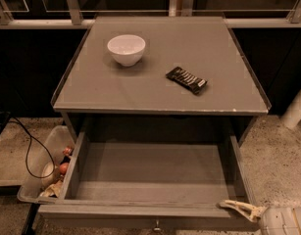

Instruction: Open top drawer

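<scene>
Setting: indoor test or lab-type work area, not a home.

- Floor: speckled grey stone-like floor (277, 155), bare.
- Backdrop: dark glass panels held by pale metal posts (72, 4), like a partition or railing.
- Furniture: plain grey flat-topped cabinet (160, 97) with a raised edge, and its grey flat-fronted top drawer (140, 210) standing pulled out.
- Props: a white round bowl (126, 49) and a dark wrapped snack bar (186, 80), set well apart on top.
- Clutter: a clear plastic bin (54, 141) of oddments beside the cabinet, and a loose black cable (27, 153) on the floor.
- Machine: pale robot gripper (238, 209) at the drawer's front right corner.
</scene>
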